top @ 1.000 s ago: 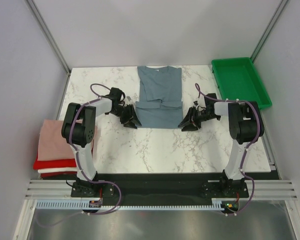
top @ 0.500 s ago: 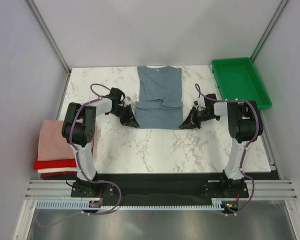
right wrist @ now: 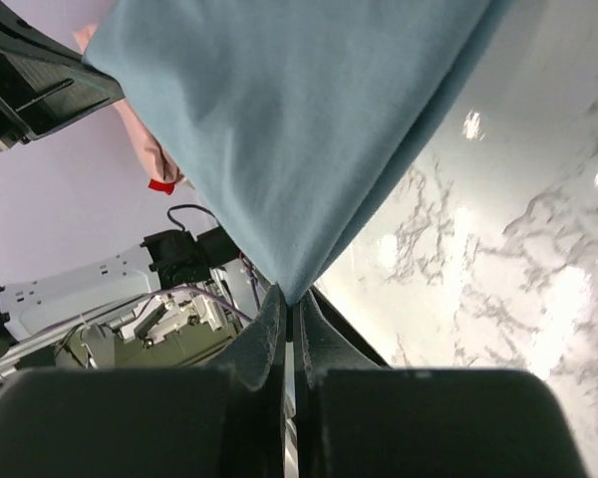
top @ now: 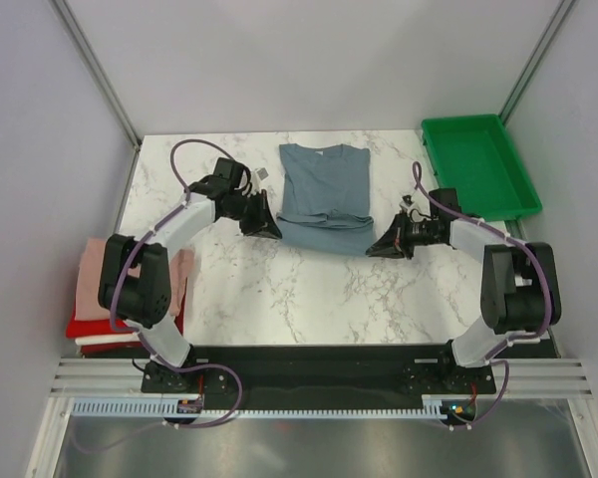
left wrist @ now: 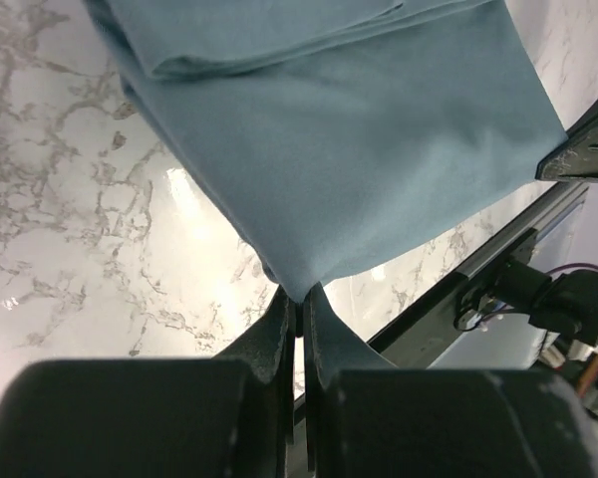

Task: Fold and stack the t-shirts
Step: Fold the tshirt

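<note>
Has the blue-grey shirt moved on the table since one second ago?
Yes. The blue-grey shirt has slid toward the near side: its collar reached the far edge of the table before, and now bare marble shows between them.

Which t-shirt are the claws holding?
The blue-grey t-shirt: left claw and right claw each pinch a near corner. The pink, red and white ones lie stacked at left.

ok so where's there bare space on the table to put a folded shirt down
Bare marble shows across the near half, this side of the blue-grey shirt, and at the far left corner. Crowded: the shirt's near hem, where the left gripper and right gripper pinch it.
</note>
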Controlling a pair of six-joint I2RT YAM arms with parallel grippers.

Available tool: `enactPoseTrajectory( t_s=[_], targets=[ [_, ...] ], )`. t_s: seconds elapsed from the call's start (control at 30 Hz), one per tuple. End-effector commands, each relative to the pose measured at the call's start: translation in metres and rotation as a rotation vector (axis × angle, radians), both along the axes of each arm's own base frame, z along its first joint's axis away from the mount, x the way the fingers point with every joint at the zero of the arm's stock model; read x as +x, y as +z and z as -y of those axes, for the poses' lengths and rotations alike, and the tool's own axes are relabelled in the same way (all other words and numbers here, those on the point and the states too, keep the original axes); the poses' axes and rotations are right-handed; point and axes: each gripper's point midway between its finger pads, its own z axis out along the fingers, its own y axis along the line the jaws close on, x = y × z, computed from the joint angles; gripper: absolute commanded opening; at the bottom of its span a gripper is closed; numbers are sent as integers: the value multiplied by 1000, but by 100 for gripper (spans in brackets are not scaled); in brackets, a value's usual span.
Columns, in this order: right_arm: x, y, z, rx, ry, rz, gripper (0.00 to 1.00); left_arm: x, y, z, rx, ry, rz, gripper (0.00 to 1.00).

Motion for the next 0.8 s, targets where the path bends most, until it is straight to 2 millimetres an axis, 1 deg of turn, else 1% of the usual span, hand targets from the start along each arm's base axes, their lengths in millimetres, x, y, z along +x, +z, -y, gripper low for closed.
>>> enactPoseTrajectory(
  t_s=[0.0, 0.07, 0.2, 0.3, 0.43, 0.53, 0.57, 0.6, 0.63, 0.7, 0.73, 0.77],
  targets=[
    [-18, 22, -2, 51, 10, 18, 0, -7, 23, 7, 40, -91, 113, 2],
    [-23, 33, -2, 57, 11, 44, 0, -15, 30, 16, 42, -126, 138, 2],
    [-28, 49, -2, 59, 20, 94, 0, -26, 32, 16, 56, -144, 150, 2],
    [-32, 50, -1, 48, 22, 107, 0, -29, 31, 10, 86, -129, 158, 2],
    [-33, 46, 2, 31, 11, 106, 0, -29, 32, -6, 113, -88, 164, 2],
    [-25, 45, 4, 9, 13, 130, 0, -28, 25, -10, 94, -65, 137, 2],
    [-19, 45, 4, 3, 12, 135, 0, -25, 28, -7, 75, -65, 147, 2],
    [-15, 44, 5, -7, 14, 144, 0, -22, 25, -6, 72, -66, 139, 2],
    [-5, 46, 6, -13, 15, 158, 0, -17, 29, -3, 65, -70, 156, 2],
    [10, 47, 9, -36, 8, 185, 0, -5, 31, -1, 62, -71, 174, 2],
    [18, 48, 10, -42, 8, 199, 0, 7, 31, 1, 61, -65, 177, 2],
    [36, 52, 11, -46, 3, 231, 0, 14, 32, 2, 56, -65, 181, 2]
  ],
)
